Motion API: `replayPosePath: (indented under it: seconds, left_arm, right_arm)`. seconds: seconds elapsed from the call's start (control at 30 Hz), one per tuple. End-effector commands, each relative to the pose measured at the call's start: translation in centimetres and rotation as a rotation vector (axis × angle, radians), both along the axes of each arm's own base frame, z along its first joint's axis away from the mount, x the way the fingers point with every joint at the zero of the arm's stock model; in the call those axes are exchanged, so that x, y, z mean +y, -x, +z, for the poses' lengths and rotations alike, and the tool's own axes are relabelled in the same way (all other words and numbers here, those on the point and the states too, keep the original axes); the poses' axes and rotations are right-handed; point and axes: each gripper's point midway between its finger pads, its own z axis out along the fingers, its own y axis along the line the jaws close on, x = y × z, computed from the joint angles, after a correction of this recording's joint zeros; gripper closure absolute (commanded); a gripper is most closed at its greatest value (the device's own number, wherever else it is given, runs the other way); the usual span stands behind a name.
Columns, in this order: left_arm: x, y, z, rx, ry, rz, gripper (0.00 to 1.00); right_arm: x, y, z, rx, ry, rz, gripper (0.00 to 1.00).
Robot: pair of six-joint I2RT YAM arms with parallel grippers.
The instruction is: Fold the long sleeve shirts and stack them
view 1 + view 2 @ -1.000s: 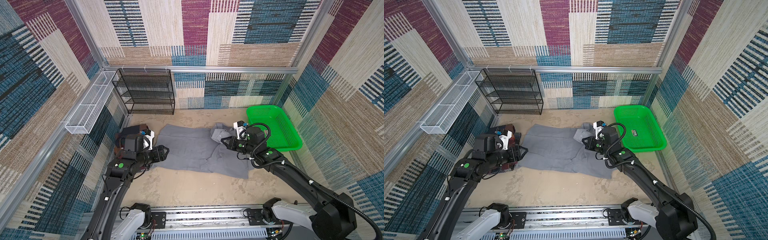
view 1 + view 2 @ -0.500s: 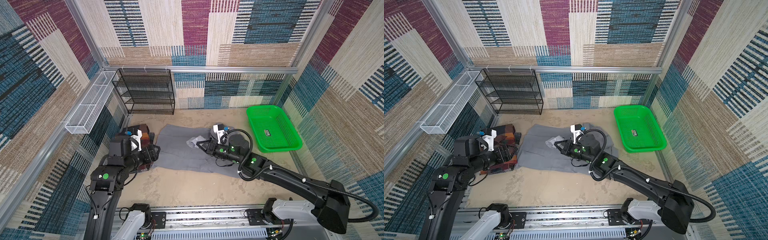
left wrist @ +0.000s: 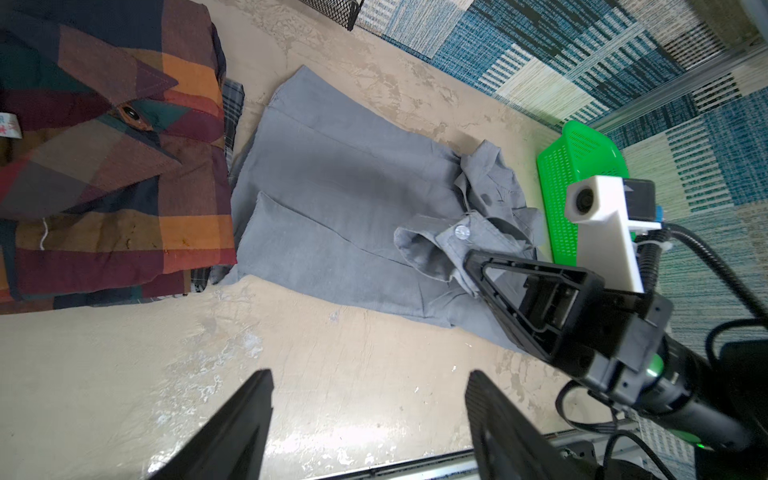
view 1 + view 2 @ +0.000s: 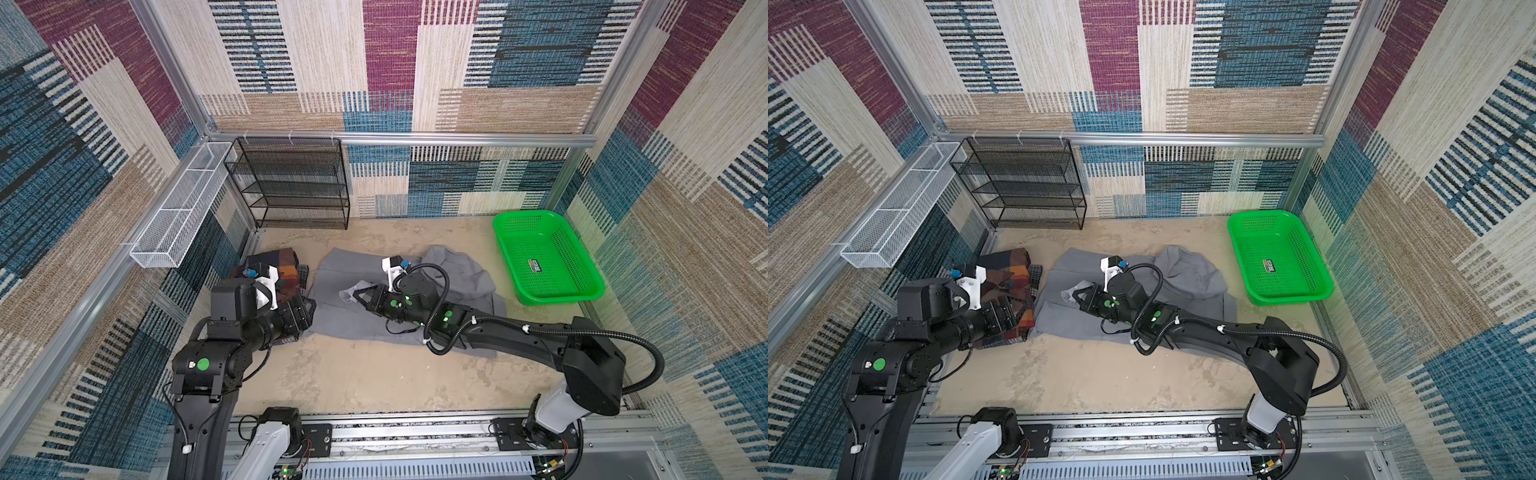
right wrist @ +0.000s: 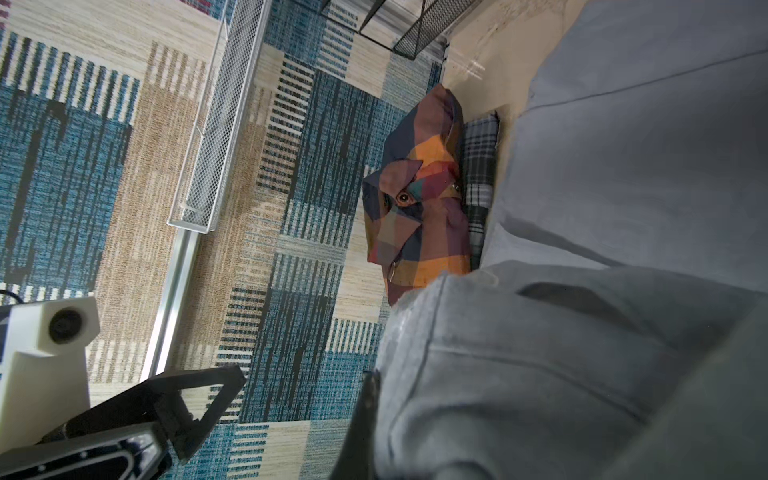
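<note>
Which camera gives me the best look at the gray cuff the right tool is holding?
Left wrist view: the gray cuff shows clearly, button visible, pinched in the right tool. In both top views it is only a small pale fold. The right wrist view is too close: just blurred gray cloth.

Left end effector [image 3: 369, 376] gapes wide; right end effector [image 4: 355, 296] clamped tight.

Fig.: clearance.
- Open: bare table [image 4: 353, 382] strip along near rail; bare band between shirts and black rack [image 4: 291, 183].
- Blocked: gray shirt [image 4: 332, 270] mid-table, right arm [image 4: 519, 340] low across it; plaid shirt [image 4: 289, 272] pile at left (just beside gray); green basket [image 4: 557, 296] at far right.
</note>
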Motion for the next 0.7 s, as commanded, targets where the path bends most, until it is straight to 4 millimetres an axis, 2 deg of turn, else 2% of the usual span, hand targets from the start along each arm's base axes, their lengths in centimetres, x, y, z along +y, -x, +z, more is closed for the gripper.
replayPosePath:
  seconds: [0.0, 0.07, 0.27, 0.37, 0.43, 0.5, 0.57, 0.67]
  left_arm:
    - [0.2, 0.6, -0.2, 0.011, -0.03, -0.015, 0.21]
    - [-0.3, 0.6, -0.6, 0.024, -0.009, -0.032, 0.21]
    - [-1.5, 0.6, -2.8, 0.106, 0.06, -0.069, 0.21]
    - [-2.2, 0.9, -4.0, 0.152, 0.098, -0.093, 0.2]
    - [-3.0, 1.1, -4.7, 0.185, 0.135, -0.123, 0.18]
    - [-3.8, 1.3, -5.7, 0.221, 0.173, -0.157, 0.18]
    - [-4.0, 1.3, -7.0, 0.256, 0.184, -0.165, 0.18]
    - [-4.4, 1.3, -8.3, 0.284, 0.212, -0.174, 0.18]
  right_arm:
    - [0.7, 0.4, 1.6, -0.098, 0.016, 0.012, 0.98]
    - [0.8, 0.7, 0.1, -0.073, 0.064, 0.028, 0.91]
    - [0.3, 2.3, -4.5, -0.003, 0.232, 0.103, 0.53]
    - [-0.8, 3.3, -5.4, -0.016, 0.293, 0.141, 0.35]
    - [-1.9, 3.7, -5.7, -0.039, 0.362, 0.162, 0.29]
    - [-3.9, 3.6, -5.7, -0.065, 0.437, 0.122, 0.22]
    - [-6.8, 2.5, -5.6, -0.101, 0.501, 0.045, 0.16]
    - [-11.2, 0.4, -7.1, -0.051, 0.55, -0.002, 0.17]
